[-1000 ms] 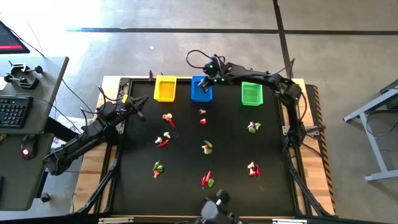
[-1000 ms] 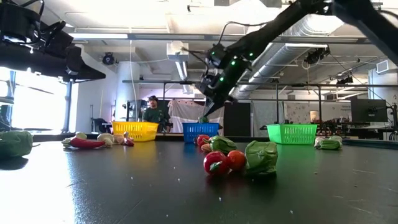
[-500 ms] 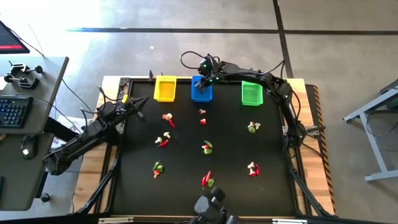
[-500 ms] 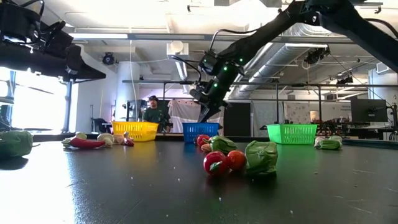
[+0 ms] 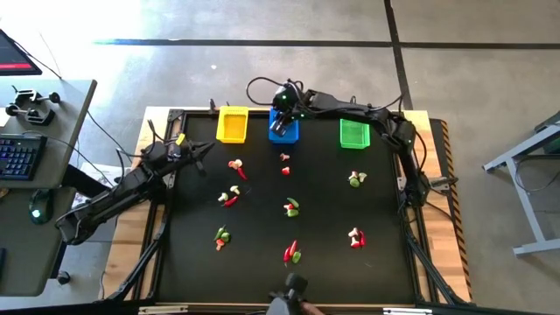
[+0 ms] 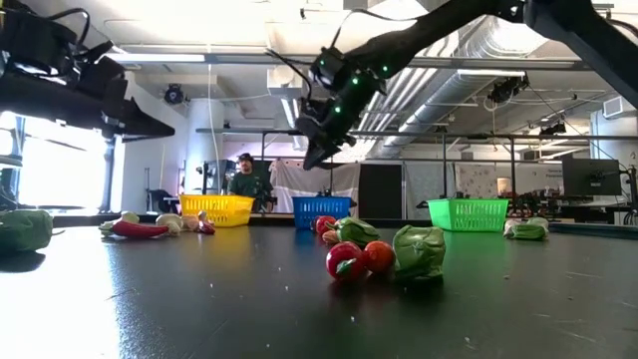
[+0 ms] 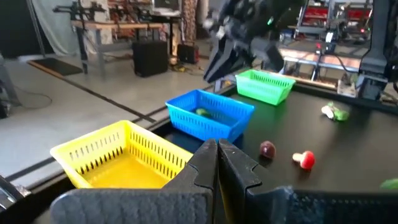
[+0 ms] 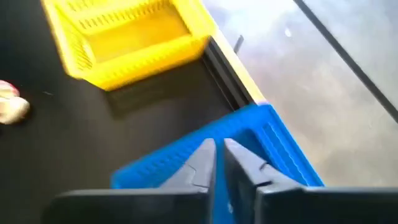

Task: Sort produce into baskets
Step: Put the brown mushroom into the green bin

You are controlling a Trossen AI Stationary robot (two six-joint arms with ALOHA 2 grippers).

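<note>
Right claw point(image 5: 278, 112): hanging above the blue basket point(image 5: 283, 128), fingers together, gripping nothing visible.
Left claw point(image 5: 198, 150): waiting at the surface's left edge, fingers together.
Blue basket: holding one green piece point(image 7: 201, 112).
Step in hand: judged to be just after a drop.
Next move: reaching toward loose produce point(image 5: 291, 208) mid-surface.
Yellow basket point(image 5: 232, 124) and green basket point(image 5: 353, 132): empty.

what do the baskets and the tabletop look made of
The yellow basket, blue basket and green basket look like moulded plastic: thin slatted walls, saturated uniform colour, a slight sheen. The tabletop looks like a smooth black sheet, perhaps laminate or rubber mat; it reflects the ceiling lights faintly, so semi-matte. I cannot tell which.
</note>
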